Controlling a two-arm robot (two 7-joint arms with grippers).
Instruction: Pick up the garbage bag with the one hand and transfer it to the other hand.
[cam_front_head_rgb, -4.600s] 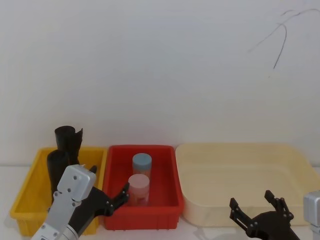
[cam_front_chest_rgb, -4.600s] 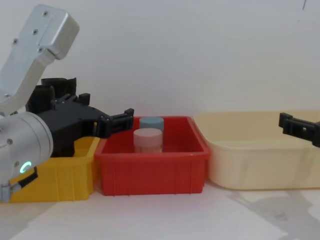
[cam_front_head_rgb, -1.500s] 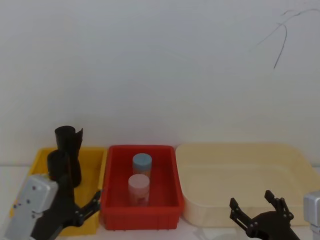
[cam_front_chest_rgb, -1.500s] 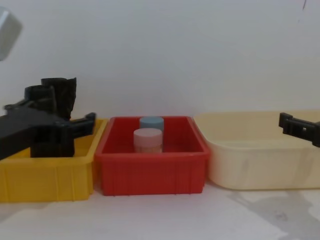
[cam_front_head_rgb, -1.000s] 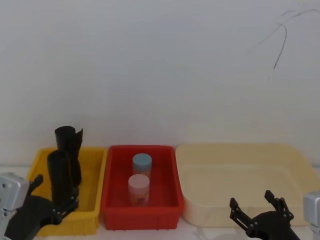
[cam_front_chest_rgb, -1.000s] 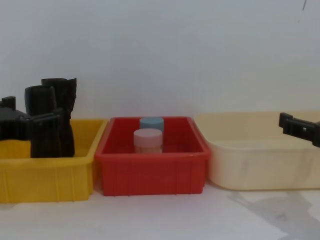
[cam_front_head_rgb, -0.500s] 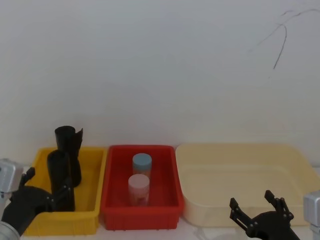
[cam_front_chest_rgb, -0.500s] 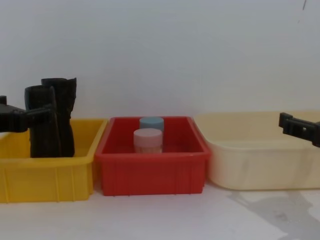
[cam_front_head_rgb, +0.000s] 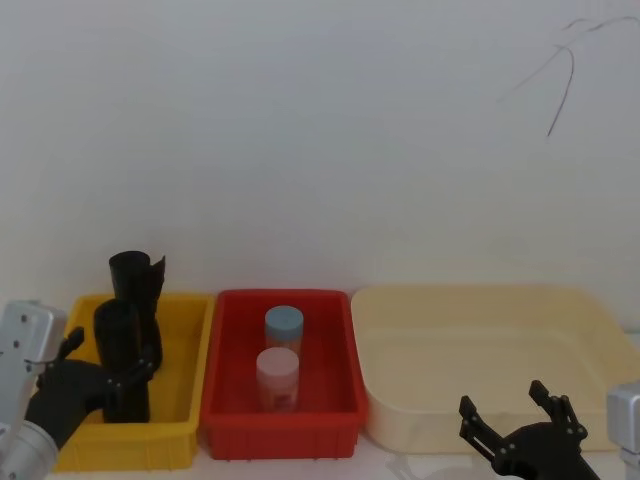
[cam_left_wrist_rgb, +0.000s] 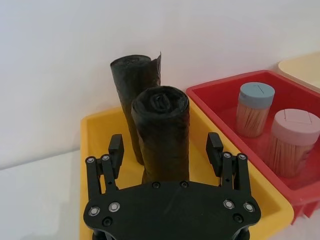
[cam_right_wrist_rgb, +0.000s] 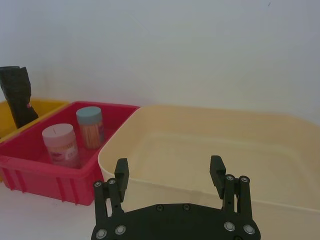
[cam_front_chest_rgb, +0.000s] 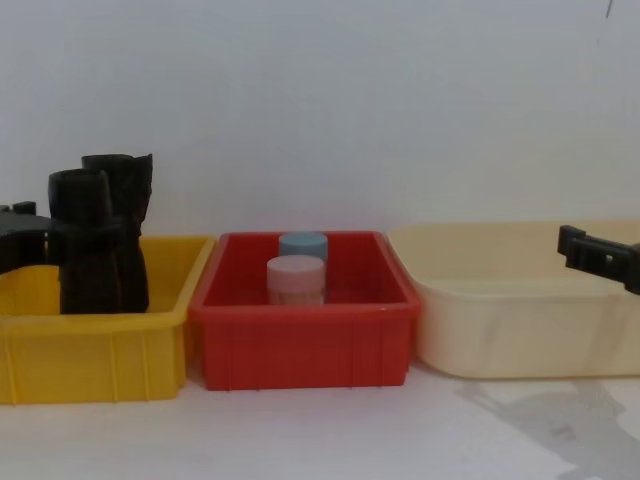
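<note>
**A:** Where's the L arm at?

**B:** Left gripper (cam_left_wrist_rgb: 165, 148) is at the yellow bin (cam_left_wrist_rgb: 97, 132). Jaws are spread wide, w/ the garbage bag (cam_left_wrist_rgb: 161, 132) standing upright right between them. There's a gap each side, so no contact yet, I'd say.

**A:** Which step, then?

**B:** Pre-grasp; pick-up not done. The ragged-top roll (cam_left_wrist_rgb: 134, 90) stands just beyond the bag, on the far side from the jaws. Touching it or nearly, can't tell which.

**A:** Next?

**B:** Prob. close squarely on the bag's mid-body w/o catching the roll behind, then lift straight up clear of the bin wall. It's a soft roll, so it may squash a bit.

**A:** R arm?

**B:** Right gripper (cam_right_wrist_rgb: 169, 167) hangs low, jaws open & empty, cream tray (cam_right_wrist_rgb: 280, 150) straight ahead of them. For the handover it'd need to come across toward the L side, approx. over the red bin (cam_left_wrist_rgb: 220, 87), imo.
</note>
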